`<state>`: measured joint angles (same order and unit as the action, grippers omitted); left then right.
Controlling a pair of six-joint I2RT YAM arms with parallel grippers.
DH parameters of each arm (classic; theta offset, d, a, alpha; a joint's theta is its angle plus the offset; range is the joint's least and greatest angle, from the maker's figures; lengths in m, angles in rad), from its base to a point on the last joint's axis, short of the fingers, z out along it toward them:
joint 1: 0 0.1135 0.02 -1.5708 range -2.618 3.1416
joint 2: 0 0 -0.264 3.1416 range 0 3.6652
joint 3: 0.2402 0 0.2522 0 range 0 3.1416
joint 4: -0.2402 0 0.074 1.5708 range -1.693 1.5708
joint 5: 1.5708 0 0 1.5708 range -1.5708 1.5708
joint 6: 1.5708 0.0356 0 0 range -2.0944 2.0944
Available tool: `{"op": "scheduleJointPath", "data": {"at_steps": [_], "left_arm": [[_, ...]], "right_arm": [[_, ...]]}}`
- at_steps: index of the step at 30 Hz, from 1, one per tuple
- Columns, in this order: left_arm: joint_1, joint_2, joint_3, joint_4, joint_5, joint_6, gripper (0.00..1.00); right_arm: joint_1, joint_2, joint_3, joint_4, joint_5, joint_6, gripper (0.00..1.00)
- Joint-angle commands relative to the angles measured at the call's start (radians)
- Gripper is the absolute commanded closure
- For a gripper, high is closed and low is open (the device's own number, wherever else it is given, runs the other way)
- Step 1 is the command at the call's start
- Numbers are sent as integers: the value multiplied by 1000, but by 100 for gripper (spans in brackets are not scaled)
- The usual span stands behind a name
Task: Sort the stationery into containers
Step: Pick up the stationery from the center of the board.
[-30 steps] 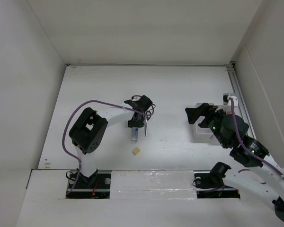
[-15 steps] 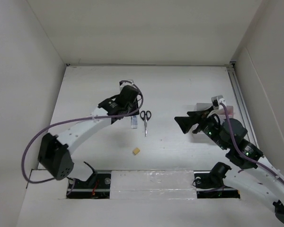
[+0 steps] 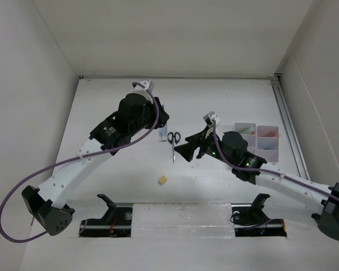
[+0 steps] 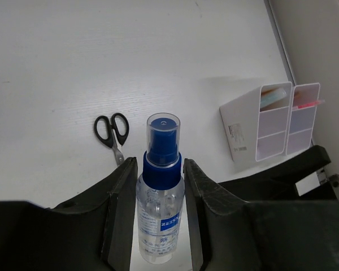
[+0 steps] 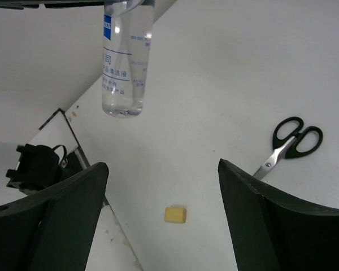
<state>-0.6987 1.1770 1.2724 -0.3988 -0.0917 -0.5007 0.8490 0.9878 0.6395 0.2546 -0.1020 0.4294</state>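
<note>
The left gripper [image 4: 161,169] has lifted the blue-capped bottle [image 4: 160,203] off the desk. Its jaws are closed on the collar, at the centre of the top view. The right gripper [image 5: 164,186] has reached in with jaws wide and empty, so the bins [image 4: 237,132] at right are now uncovered — a handover seems next.

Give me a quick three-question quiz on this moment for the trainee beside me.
1. True or false: the left gripper is shut on the blue-capped bottle.
2. In the top view, which lies nearer the arm bases: A) the scissors, B) the yellow eraser?
3. Fill in: the right gripper is ____, holding nothing.
Key: 1 true; 2 B; 3 open.
</note>
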Motion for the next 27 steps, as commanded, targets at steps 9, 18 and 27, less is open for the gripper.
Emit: {"op": "scheduleJointPath", "data": {"at_steps": [9, 18, 27], "left_arm": [[1, -94, -8, 69, 138, 44, 100], [1, -114, -28, 87, 187, 34, 100], [1, -114, -38, 97, 221, 43, 100]], "right_arm": [[32, 184, 196, 294, -67, 11, 16], [41, 305, 241, 422, -76, 75, 20], [41, 327, 282, 431, -65, 75, 37]]}}
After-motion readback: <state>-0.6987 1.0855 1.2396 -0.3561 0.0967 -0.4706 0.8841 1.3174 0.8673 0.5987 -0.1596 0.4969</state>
